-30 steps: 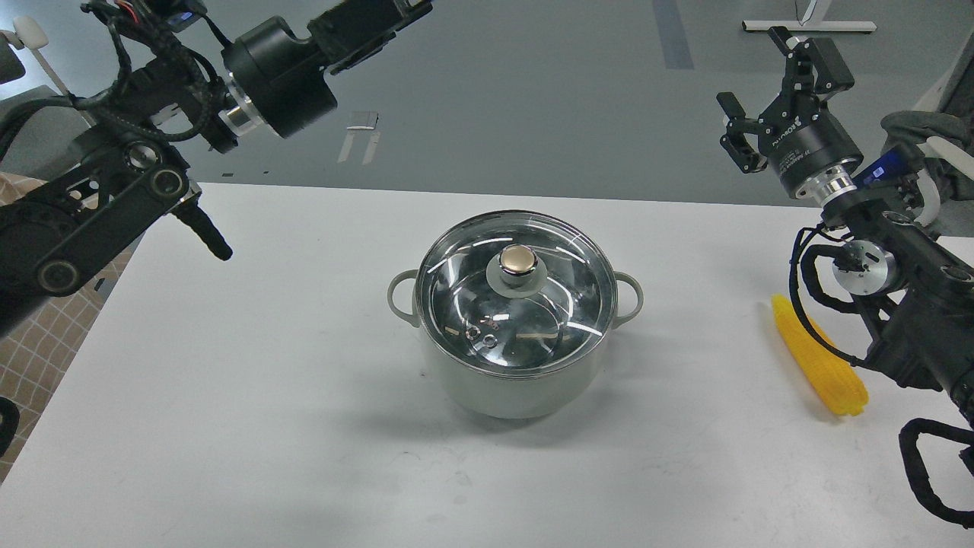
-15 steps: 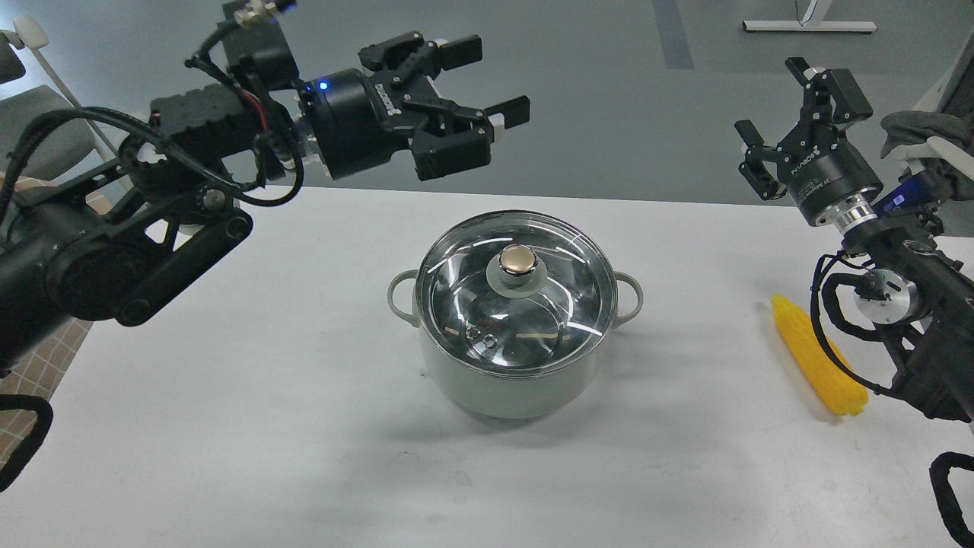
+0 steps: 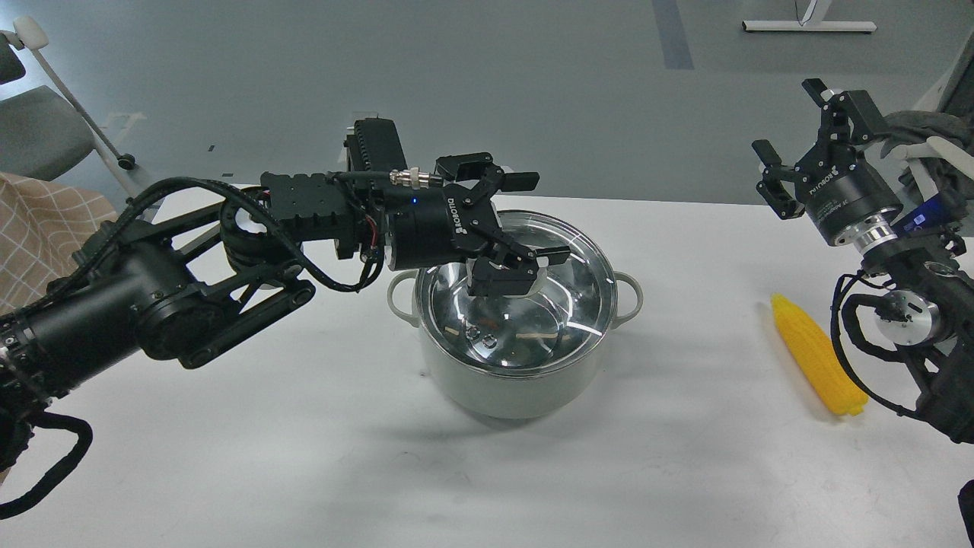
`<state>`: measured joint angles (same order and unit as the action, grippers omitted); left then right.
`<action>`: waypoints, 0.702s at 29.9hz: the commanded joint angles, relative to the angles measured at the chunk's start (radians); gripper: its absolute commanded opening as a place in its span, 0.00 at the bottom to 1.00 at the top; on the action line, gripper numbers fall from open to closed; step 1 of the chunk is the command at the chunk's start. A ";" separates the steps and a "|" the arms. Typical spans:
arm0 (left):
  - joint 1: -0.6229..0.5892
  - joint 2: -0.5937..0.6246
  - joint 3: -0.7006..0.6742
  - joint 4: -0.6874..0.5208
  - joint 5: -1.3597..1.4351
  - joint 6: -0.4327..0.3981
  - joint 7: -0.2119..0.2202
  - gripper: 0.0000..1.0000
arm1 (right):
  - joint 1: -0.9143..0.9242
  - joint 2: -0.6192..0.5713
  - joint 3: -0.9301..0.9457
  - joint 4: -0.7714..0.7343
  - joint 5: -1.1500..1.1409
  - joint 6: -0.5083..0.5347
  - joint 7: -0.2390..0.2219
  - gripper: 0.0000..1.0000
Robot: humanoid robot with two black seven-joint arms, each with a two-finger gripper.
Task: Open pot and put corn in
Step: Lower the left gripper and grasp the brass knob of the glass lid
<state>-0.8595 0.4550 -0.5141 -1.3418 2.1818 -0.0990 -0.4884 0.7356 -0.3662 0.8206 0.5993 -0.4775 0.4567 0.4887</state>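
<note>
Grey floor stretches behind a white desk [image 3: 266,457], with a grey chair [image 3: 38,129] at the far left edge. From my head view, the pot [image 3: 517,380] sits near the middle of the desk: round, pale grey-green walls, a shiny steel rim and a small loop handle on each side. A round glass lid [image 3: 563,312] is on it, reflecting streaks of light, with the steel interior showing through. My left gripper [image 3: 525,224] hangs over the lid's centre with its fingers spread apart, one above and behind, the other low over the glass; the lid's knob is hidden behind them, and I cannot tell whether they touch it. The corn [image 3: 818,365] lies on the desk well to the right of the pot, bright yellow with rows of kernels, its tapered end pointing away from me. My right gripper [image 3: 803,144] is raised above the desk's right side, released and empty.
</note>
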 commanded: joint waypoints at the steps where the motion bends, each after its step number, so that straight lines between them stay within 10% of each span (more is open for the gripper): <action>1: 0.025 -0.018 0.003 0.024 0.000 0.002 0.000 1.00 | -0.001 0.003 0.000 0.001 -0.001 0.000 0.000 1.00; 21: 0.100 -0.018 0.003 0.081 0.000 0.036 0.000 0.99 | -0.008 0.006 0.000 0.001 -0.001 -0.001 0.000 1.00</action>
<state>-0.7652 0.4397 -0.5090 -1.2609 2.1818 -0.0644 -0.4887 0.7273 -0.3618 0.8209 0.6011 -0.4780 0.4566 0.4887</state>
